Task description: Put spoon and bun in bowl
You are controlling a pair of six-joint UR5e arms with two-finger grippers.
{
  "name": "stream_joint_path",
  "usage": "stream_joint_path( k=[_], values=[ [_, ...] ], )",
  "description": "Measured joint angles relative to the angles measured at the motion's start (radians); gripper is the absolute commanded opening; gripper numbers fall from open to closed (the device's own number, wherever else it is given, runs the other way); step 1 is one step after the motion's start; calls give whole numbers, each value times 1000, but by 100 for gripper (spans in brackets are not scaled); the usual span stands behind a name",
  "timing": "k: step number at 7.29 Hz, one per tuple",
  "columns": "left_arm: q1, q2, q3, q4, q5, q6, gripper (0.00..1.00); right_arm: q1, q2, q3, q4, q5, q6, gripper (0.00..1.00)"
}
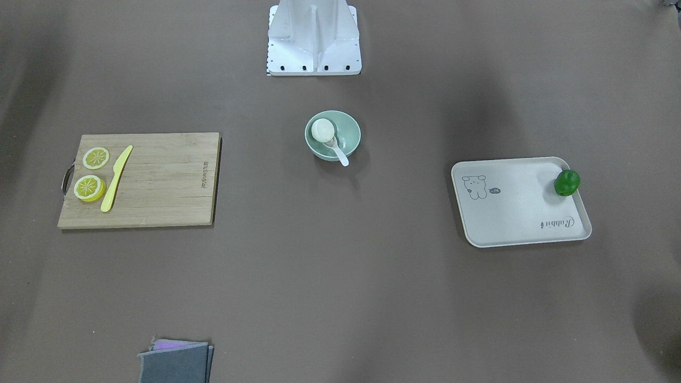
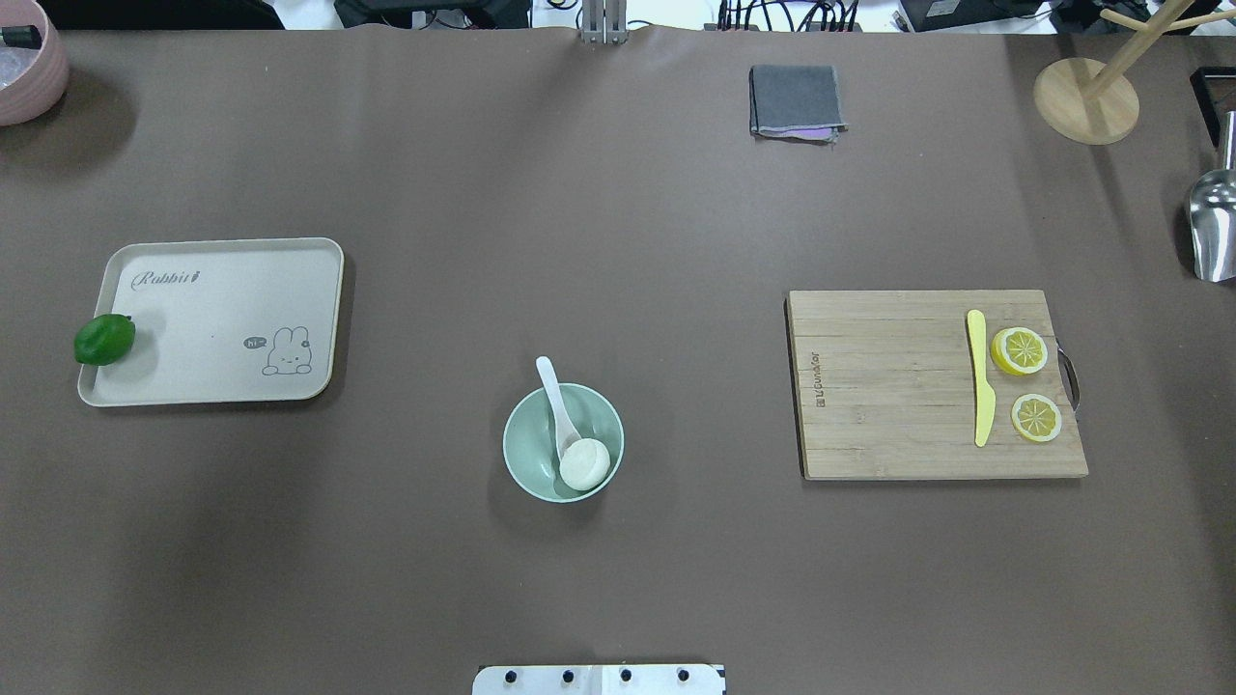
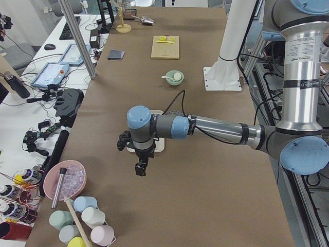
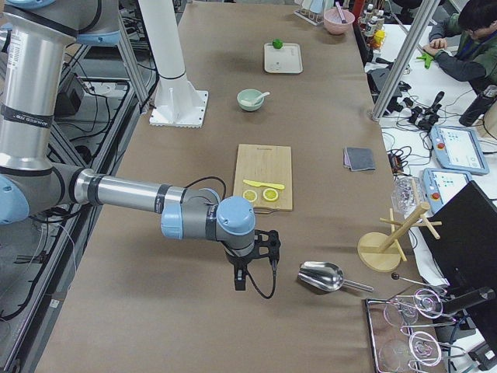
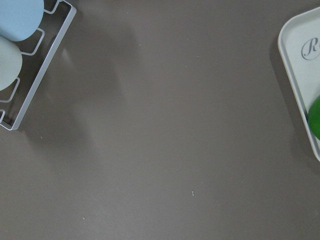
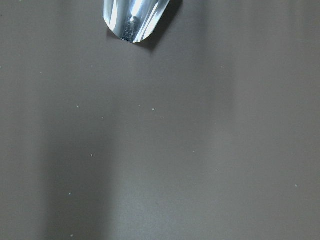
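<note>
The pale mint-green bowl [image 1: 348,126] [image 2: 531,439] stands on the brown table in front of the robot's base. The white bun [image 1: 322,130] [image 2: 585,463] lies inside it. The white spoon [image 1: 337,150] [image 2: 554,394] rests in the bowl with its scoop by the bun and its handle over the rim. My left gripper [image 3: 141,169] hangs over the table's left end, far from the bowl [image 3: 175,77]. My right gripper [image 4: 241,281] hangs over the right end, far from the bowl [image 4: 250,99]. I cannot tell whether either is open or shut.
A wooden cutting board [image 2: 888,386] holds two lemon slices [image 2: 1020,349] and a yellow knife [image 2: 980,376]. A cream tray [image 2: 222,323] has a green lime [image 2: 104,339] on its edge. A grey cloth [image 2: 794,100], a metal scoop [image 2: 1213,227] and a wooden stand [image 2: 1085,99] are at the far side.
</note>
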Motion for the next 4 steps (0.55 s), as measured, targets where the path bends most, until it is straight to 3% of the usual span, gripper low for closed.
stream_joint_path(
  k=[4],
  values=[
    [-9,43,-41,-8,-16,8,98,3,-6,128,-203,-4,-6,100]
  ],
)
